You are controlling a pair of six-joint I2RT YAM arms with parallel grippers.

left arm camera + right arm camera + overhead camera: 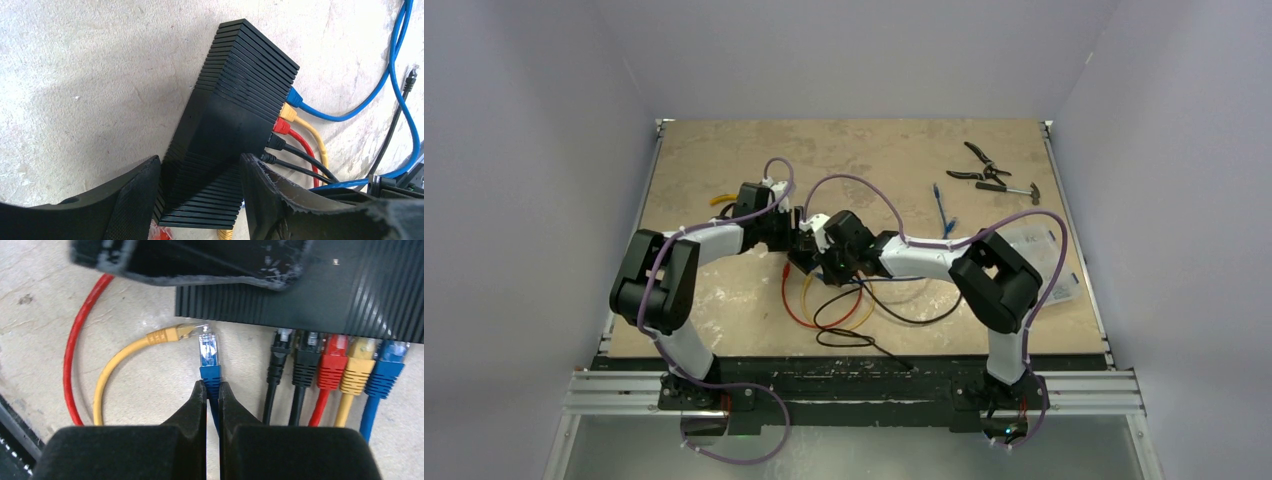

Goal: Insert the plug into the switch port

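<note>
The switch [235, 115] is a flat ribbed black box lying on the table; in the top view it is mostly hidden between the two wrists. My left gripper [200, 170] straddles its near end, with a finger beside each long side, not yet gripping it. Several plugs, black, red, yellow and blue, sit in its ports [332, 357]. My right gripper [213, 387] is shut on the blue boot of a clear-tipped plug [208, 352]. That plug points at the switch [325, 295] front, left of the filled ports and a short way from it.
A loose yellow plug [172, 332] lies just left of the blue one. Red, yellow and black cables loop [844, 310] on the table in front of the arms. Pliers [979, 165] and a small hammer [1014, 188] lie at the far right, and a clear bag [1044, 255] at the right edge.
</note>
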